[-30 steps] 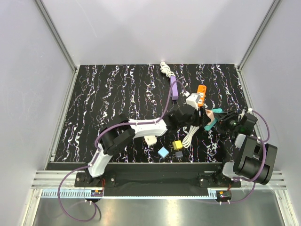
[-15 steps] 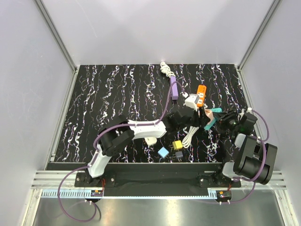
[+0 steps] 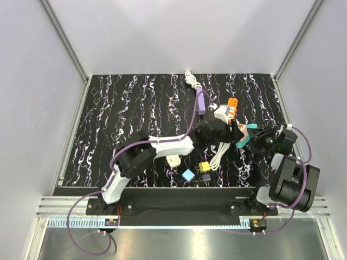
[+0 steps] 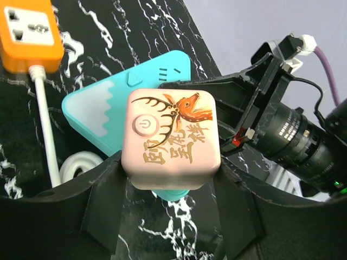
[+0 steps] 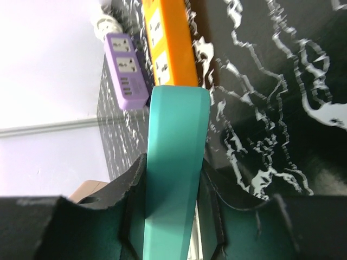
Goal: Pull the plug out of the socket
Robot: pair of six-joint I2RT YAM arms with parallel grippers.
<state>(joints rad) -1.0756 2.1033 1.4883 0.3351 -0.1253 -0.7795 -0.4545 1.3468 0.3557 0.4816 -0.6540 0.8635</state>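
Clamping the pink plug (image 4: 171,138) in its left claw (image 4: 171,189) and the teal socket (image 4: 103,111) in its right claw (image 5: 171,211), the robot has both gripped (plug looks seated on the socket, pull not yet done).

My table top (image 3: 135,114): black, marbled with white and faint purple veins, matte. Back wall (image 3: 179,32), left wall (image 3: 32,108) and right wall (image 3: 320,108): plain pale grey panels meeting the table at its edges. Aluminium struts (image 3: 65,40) run up both rear corners. Slotted aluminium rail (image 3: 59,205) along the near edge; below it a brushed metal sheet (image 3: 179,241), reflective. Light even and soft, shadows weak.
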